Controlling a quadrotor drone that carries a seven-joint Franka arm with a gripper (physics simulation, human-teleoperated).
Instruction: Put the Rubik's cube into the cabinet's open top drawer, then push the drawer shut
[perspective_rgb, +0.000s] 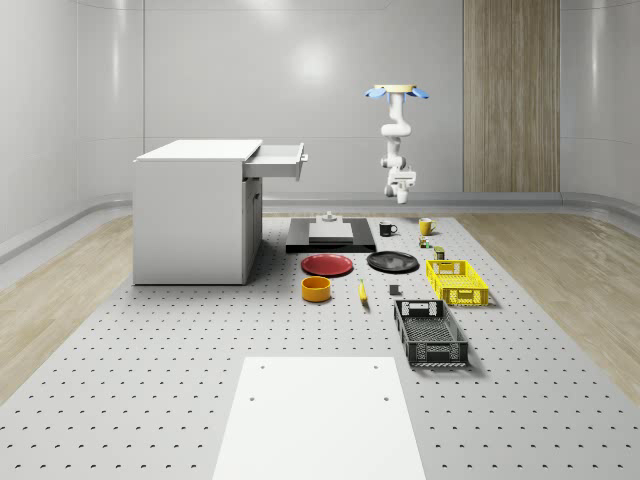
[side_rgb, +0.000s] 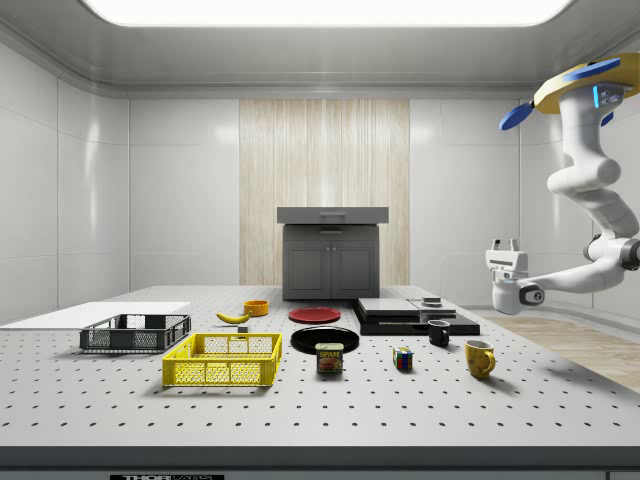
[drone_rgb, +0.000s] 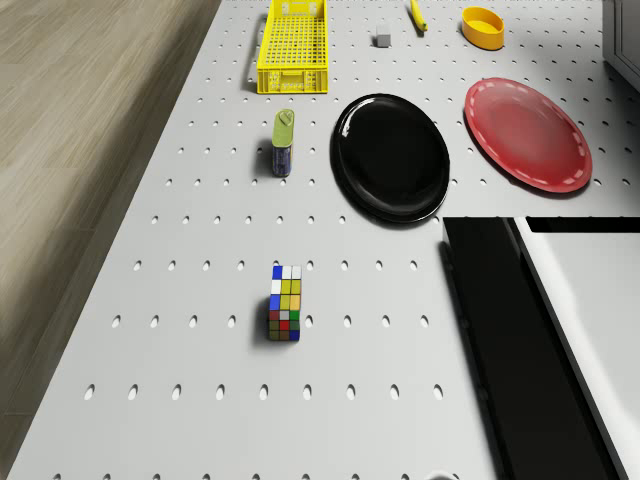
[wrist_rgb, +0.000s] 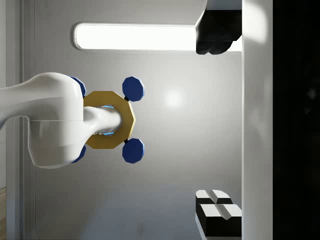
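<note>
Drone (perspective_rgb: 398, 92) hovering beyond table's far edge, gripper (side_rgb: 506, 243) upturned, Rubik's cube (drone_rgb: 285, 302) below

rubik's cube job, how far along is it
Nothing looks done yet. The Rubik's cube sits on the table near the black mug, untouched. In hand: the drone hovers high beside the table's edge, gripper raised, fingers spread wide and holding nothing. Left: grasp the cube, drop it in the open top drawer, push it shut.
</note>
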